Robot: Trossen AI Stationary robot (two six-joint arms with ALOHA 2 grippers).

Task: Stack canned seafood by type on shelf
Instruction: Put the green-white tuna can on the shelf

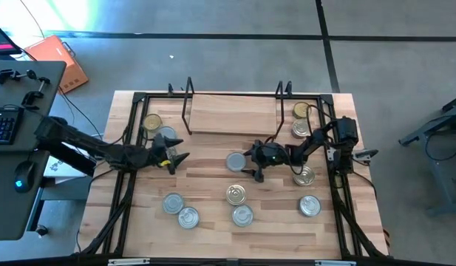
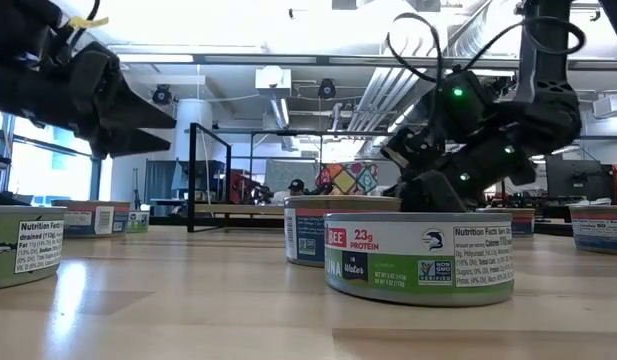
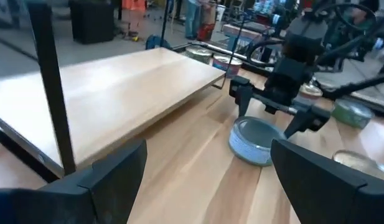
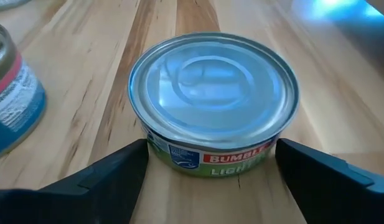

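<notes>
While right pincer [image 4: 210, 171] straddles silver-topped, green-labelled tin [image 4: 211, 106] with fingers spread, left pincer [image 1: 176, 154] gapes empty.

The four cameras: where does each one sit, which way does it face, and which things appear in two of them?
High view: above the table, facing straight down; shows both arms, the shelf, scattered cans.
Low view: at tabletop height, facing level across; a green-label can up close, arms coming from above.
Left wrist view: on the left arm, facing across the shelf; open left gripper in front.
Right wrist view: on the right arm; open right gripper straddles a silver-top can.
Shared: left wrist and high views both show that can and the right gripper.
</notes>
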